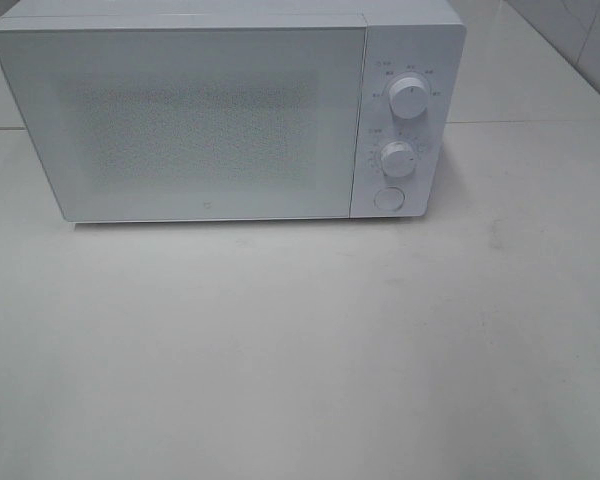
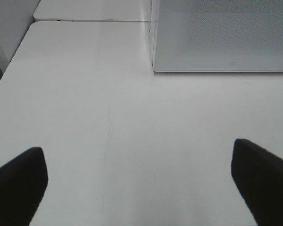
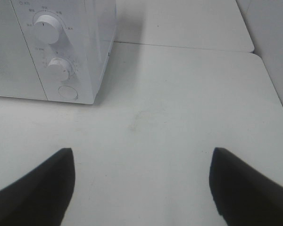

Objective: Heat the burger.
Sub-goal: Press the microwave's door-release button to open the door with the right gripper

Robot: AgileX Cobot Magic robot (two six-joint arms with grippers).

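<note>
- The white worktop (image 1: 300, 350) takes up most of the overhead view. The wide stretch in front of the oven is just bare surface, with a seam running across it further back.
- A white microwave (image 1: 230, 110) sits at the back of the worktop, facing the camera.
- Its door (image 1: 190, 120) is closed flat. The window is a speckled, frosted panel, so I can't see anything through it.
- The burger doesn't show up in any of the three views, so I honestly can't tell where it is.
- The left gripper (image 2: 137, 153) hangs above the worktop in front of the door's left corner. Its two dark fingers (image 2: 19, 183) are spread wide with nothing between them but bare tabletop.
- The right gripper (image 3: 141, 157) is over by the control-panel side. It's also wide open and holding nothing, with fingers (image 3: 245, 188) well apart and clear of the microwave.
- The control panel on the right has an upper knob (image 1: 408, 98).
- A slightly smaller lower knob (image 1: 397, 158) sits under it.
- A round button (image 1: 387, 199) is at the very bottom of the panel.
</note>
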